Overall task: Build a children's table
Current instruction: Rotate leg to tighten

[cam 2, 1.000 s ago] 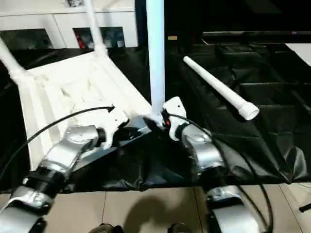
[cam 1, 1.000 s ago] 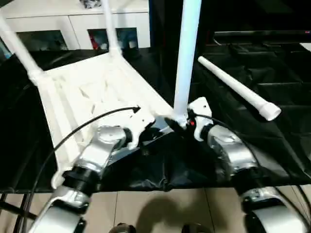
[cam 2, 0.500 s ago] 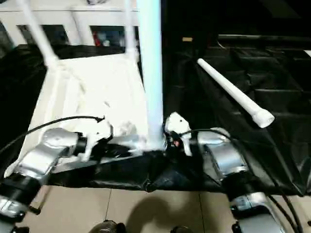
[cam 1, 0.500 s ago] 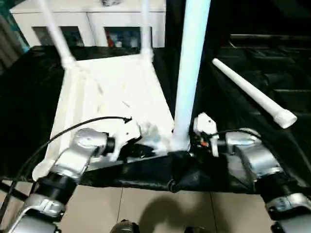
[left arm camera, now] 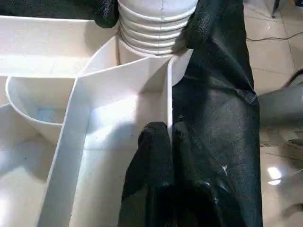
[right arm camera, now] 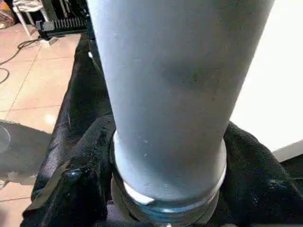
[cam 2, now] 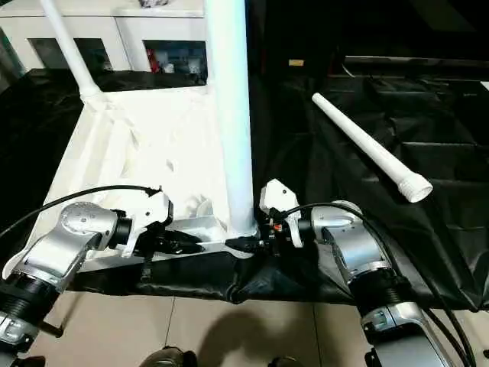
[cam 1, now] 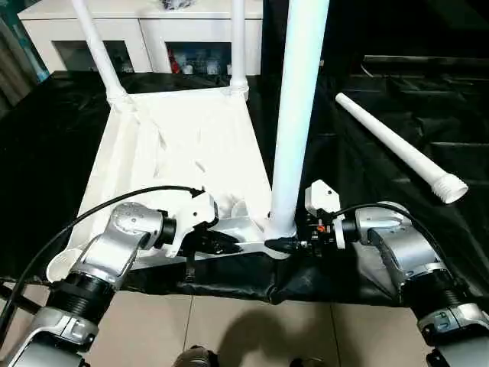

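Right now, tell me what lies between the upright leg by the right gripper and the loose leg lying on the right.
Between the upright leg and the loose leg, the left eye view shows the right gripper and wrinkled black cloth.

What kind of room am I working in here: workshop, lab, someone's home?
Probably an indoor lab or demo room got up like a home. The work surface is draped in a black sheet, the floor is pale tile, and a white glass-door cabinet with small items inside stands behind the upturned tabletop.

leg (right arm camera: 170, 94): white tube, upright, close | black cloth (right arm camera: 80, 156): around base
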`<state>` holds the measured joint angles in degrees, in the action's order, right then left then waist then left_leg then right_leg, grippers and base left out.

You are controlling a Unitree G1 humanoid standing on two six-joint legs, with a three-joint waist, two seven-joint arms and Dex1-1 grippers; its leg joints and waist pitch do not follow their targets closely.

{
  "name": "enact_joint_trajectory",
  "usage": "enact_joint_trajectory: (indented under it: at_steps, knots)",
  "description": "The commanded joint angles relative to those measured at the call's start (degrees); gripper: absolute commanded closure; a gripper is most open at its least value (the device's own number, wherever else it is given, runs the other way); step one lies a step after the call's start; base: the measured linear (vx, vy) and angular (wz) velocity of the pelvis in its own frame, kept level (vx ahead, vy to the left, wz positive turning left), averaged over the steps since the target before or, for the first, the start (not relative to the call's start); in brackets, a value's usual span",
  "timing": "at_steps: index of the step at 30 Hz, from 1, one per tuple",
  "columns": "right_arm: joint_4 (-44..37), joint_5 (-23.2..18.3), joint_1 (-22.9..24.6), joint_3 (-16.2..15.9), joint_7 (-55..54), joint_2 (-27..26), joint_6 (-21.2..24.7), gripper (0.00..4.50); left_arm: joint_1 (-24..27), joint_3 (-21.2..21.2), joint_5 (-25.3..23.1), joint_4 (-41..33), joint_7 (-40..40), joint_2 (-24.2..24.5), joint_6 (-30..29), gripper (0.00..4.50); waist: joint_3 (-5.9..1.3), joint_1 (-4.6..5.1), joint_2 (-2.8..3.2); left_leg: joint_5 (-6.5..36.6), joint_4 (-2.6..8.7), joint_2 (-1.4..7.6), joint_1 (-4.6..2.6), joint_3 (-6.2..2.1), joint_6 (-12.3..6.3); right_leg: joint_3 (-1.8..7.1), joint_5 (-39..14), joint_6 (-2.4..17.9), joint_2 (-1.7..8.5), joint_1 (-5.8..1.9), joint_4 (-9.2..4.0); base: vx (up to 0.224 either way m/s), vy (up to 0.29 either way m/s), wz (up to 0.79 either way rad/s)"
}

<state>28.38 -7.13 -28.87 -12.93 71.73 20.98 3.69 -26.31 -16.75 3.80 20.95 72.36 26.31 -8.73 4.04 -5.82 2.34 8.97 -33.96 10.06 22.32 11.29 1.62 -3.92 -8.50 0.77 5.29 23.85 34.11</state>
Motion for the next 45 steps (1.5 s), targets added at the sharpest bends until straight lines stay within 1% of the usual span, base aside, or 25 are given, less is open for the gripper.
enact_joint_trajectory:
  at_steps: [1,5,8,10,11,12,13,14,16,17,18,19,21,22,23,25,27,29,31,33,35,38,41,44,45]
  knots:
    - [-0.8,-1.4,-0.1,-1.1,1.8,-1.1,0.8,1.73,-0.5,-0.2,1.2,-2.4,-0.2,-0.9,0.6,4.50,-4.74,0.24,-0.46,17.5,4.06,3.13,-1.52,-1.42,-1.57,2.43,-19.5,11.6,3.21,-2.57,-3.98,0.000,0.000,0.00]
    - [0.3,-1.4,0.4,0.4,-2.4,-2.9,0.6,1.77,-1.5,0.9,1.0,-1.0,-4.1,-3.2,-0.5,4.50,-4.76,0.25,-0.46,17.3,4.04,3.15,-1.49,-1.42,-1.52,2.43,-19.4,11.6,3.23,-2.61,-3.97,0.000,0.000,0.00]
    - [4.7,-0.3,-0.5,3.6,-13.4,-6.7,-0.1,1.78,-3.5,2.4,0.0,1.8,-11.4,-7.3,-0.9,4.50,-4.62,0.63,-0.53,18.4,4.03,2.94,-1.47,-1.49,-0.80,2.37,-21.4,11.3,3.30,-2.50,-4.25,0.000,0.000,0.00]
    - [10.4,1.0,-2.2,6.8,-26.7,-11.1,-1.3,1.78,-6.2,3.2,-2.0,5.8,-20.4,-12.5,-0.8,4.50,-4.52,1.60,-0.37,20.2,4.09,2.70,-1.67,-1.82,0.88,2.14,-24.6,10.1,3.38,-2.41,-4.70,0.000,0.000,0.00]
    - [10.4,1.0,-2.2,6.8,-26.7,-11.1,-1.3,1.78,-6.2,3.2,-2.0,5.8,-20.4,-12.5,-0.8,4.50,-4.52,1.60,-0.37,20.2,4.09,2.70,-1.67,-1.82,0.88,2.14,-24.6,10.1,3.38,-2.41,-4.70,0.000,0.000,0.00]
    - [13.1,1.1,-3.4,8.3,-33.1,-13.6,-1.0,1.78,-7.1,3.2,-2.7,7.2,-24.1,-15.0,-1.2,4.50,-4.55,2.35,-0.39,20.9,4.12,2.56,-1.56,-1.93,1.28,2.02,-25.2,9.5,3.37,-2.54,-4.77,0.000,0.000,0.00]
    - [13.9,0.9,-3.8,8.8,-34.9,-14.5,-0.6,1.78,-7.3,3.1,-2.9,7.4,-25.0,-15.8,-1.5,4.50,-4.57,2.48,-0.17,21.3,4.08,2.50,-1.72,-1.94,1.19,2.01,-25.5,9.4,3.36,-2.40,-4.99,0.000,0.000,0.00]
    - [15.0,0.9,-4.6,9.7,-38.6,-16.0,-0.5,1.78,-7.6,3.0,-3.2,7.9,-26.7,-17.1,-1.6,4.50,-4.65,2.69,-0.09,21.1,3.92,2.37,-1.62,-1.89,0.69,2.05,-25.0,9.4,3.40,-2.48,-5.06,0.000,0.000,0.00]
    - [15.9,0.6,-5.2,10.4,-41.3,-17.7,-0.6,1.78,-8.0,2.7,-3.7,8.5,-28.2,-18.3,-1.7,4.50,-4.80,3.00,-0.37,19.9,3.89,2.33,-1.39,-1.78,-0.13,2.05,-23.6,9.6,3.29,-2.59,-5.01,0.000,0.000,0.00]
    - [16.6,0.7,-5.7,10.9,-43.3,-18.9,-0.8,1.78,-8.3,2.5,-4.1,8.9,-29.5,-19.2,-1.8,4.50,-4.84,2.86,-0.31,19.6,3.82,2.29,-1.42,-1.75,-0.42,2.01,-23.3,9.6,3.28,-2.65,-5.04,0.000,0.000,0.00]
    - [18.1,0.7,-7.0,12.1,-48.3,-21.2,-0.8,1.78,-8.8,2.2,-4.7,9.5,-31.4,-20.7,-1.9,4.50,-4.87,3.05,0.01,18.4,3.91,2.36,-1.32,-1.67,-0.73,2.09,-21.6,10.1,3.15,-2.50,-4.89,0.000,0.000,0.00]
    - [18.4,0.4,-7.3,12.4,-48.9,-21.8,-0.8,1.78,-8.9,2.1,-4.8,9.6,-31.7,-21.0,-1.9,4.50,-5.06,3.00,-0.06,18.1,3.79,2.29,-1.39,-1.65,-0.83,1.97,-20.4,10.5,3.07,-2.66,-4.71,0.000,0.000,0.00]
    - [18.5,1.1,-7.4,12.2,-49.5,-22.4,-1.4,1.78,-9.0,1.8,-5.2,9.6,-31.6,-21.3,-1.7,4.50,-5.11,2.97,-0.04,17.5,3.79,2.40,-1.20,-1.60,-1.45,2.02,-18.2,11.0,3.08,-2.81,-4.53,0.000,0.000,0.00]
    - [19.1,1.8,-7.6,12.0,-49.5,-22.9,-2.5,1.43,-9.0,1.4,-5.7,9.8,-31.1,-21.4,-1.0,4.50,-5.12,3.00,-0.14,17.2,3.82,2.41,-1.10,-1.59,-1.67,2.00,-17.5,11.1,3.05,-2.91,-4.41,0.000,0.000,0.00]
    - [19.3,1.7,-7.7,12.0,-49.1,-23.1,-2.8,1.43,-8.9,1.1,-6.0,9.7,-30.6,-21.3,-0.6,4.50,-5.16,2.95,-0.24,17.0,3.82,2.45,-1.12,-1.55,-1.87,2.00,-17.2,11.3,3.11,-2.87,-4.42,0.000,0.000,0.00]
    - [19.9,0.7,-8.3,12.9,-48.1,-23.1,-3.1,1.08,-8.2,0.7,-5.5,8.7,-28.7,-20.6,-0.2,4.50,-4.99,3.02,-0.25,17.9,3.79,2.40,-1.18,-1.51,-2.11,1.97,-19.1,11.2,3.24,-2.84,-4.65,0.000,0.000,0.00]
    - [20.4,0.6,-8.9,13.5,-48.7,-22.9,-3.9,1.06,-7.8,0.8,-5.1,8.2,-27.8,-20.1,0.1,4.50,-4.89,3.06,-0.14,18.9,3.91,2.51,-1.34,-1.65,-1.96,1.95,-21.3,10.6,3.27,-2.70,-4.85,0.000,0.000,0.00]
    - [20.8,2.1,-9.4,12.9,-48.9,-21.8,-5.5,0.67,-7.1,0.7,-4.4,7.2,-25.8,-19.1,0.6,4.50,-4.93,3.05,-0.12,18.8,4.00,2.60,-1.32,-1.62,-1.62,2.02,-20.1,11.0,3.16,-2.65,-4.66,0.000,0.000,0.00]
    - [20.4,3.1,-9.4,12.2,-47.5,-20.4,-6.0,0.67,-6.4,1.0,-3.5,6.2,-23.8,-18.1,0.6,4.50,-4.98,3.07,-0.17,18.8,4.00,2.63,-1.33,-1.58,-1.52,2.07,-19.0,11.4,3.19,-2.68,-4.47,0.000,0.000,0.00]
    - [19.7,4.1,-9.1,11.3,-45.0,-17.9,-5.6,0.67,-5.7,1.2,-2.8,5.1,-21.4,-16.6,0.8,4.50,-5.01,2.77,-0.10,18.1,3.88,2.65,-1.31,-1.44,-2.21,2.13,-17.8,12.0,3.23,-2.73,-4.30,0.000,0.000,0.00]
    - [19.7,4.9,-9.0,10.8,-43.9,-16.7,-6.1,0.67,-5.5,1.3,-2.7,4.8,-20.5,-16.0,0.7,4.50,-4.96,2.67,-0.24,17.9,3.84,2.55,-1.29,-1.38,-2.22,2.10,-18.1,11.7,3.12,-2.81,-4.34,0.000,0.000,0.00]
    - [16.9,5.2,-7.4,8.9,-35.4,-12.7,-7.2,0.67,-5.0,1.8,-1.7,3.9,-17.4,-14.2,0.7,4.50,-4.88,2.58,-0.35,18.0,3.85,2.61,-1.26,-1.37,-2.34,2.13,-19.4,11.1,3.17,-2.89,-4.50,0.000,0.000,0.00]
    - [12.7,4.5,-5.0,6.3,-25.9,-9.2,-7.7,0.67,-4.5,2.0,-1.0,3.3,-14.1,-12.4,0.9,4.50,-4.97,2.27,-0.33,16.9,3.79,2.75,-1.17,-1.33,-3.05,2.15,-17.9,11.4,3.06,-2.93,-4.23,0.000,0.000,0.00]
    - [7.6,3.2,-2.4,2.8,-15.4,-5.1,-7.6,0.67,-4.1,1.7,-0.3,2.7,-10.3,-9.9,0.7,4.50,-4.87,1.57,-0.51,16.8,3.73,2.91,-1.19,-1.28,-3.90,2.12,-18.3,11.1,3.00,-2.98,-4.23,0.000,0.000,0.00]
    - [6.5,3.0,-1.8,2.0,-13.1,-4.1,-7.5,0.67,-4.0,1.6,-0.1,2.6,-9.2,-9.2,0.7,4.50,-4.79,1.35,-0.42,17.0,3.82,3.03,-1.17,-1.26,-4.05,2.19,-18.9,11.2,3.04,-2.80,-4.20,0.000,0.000,0.00]
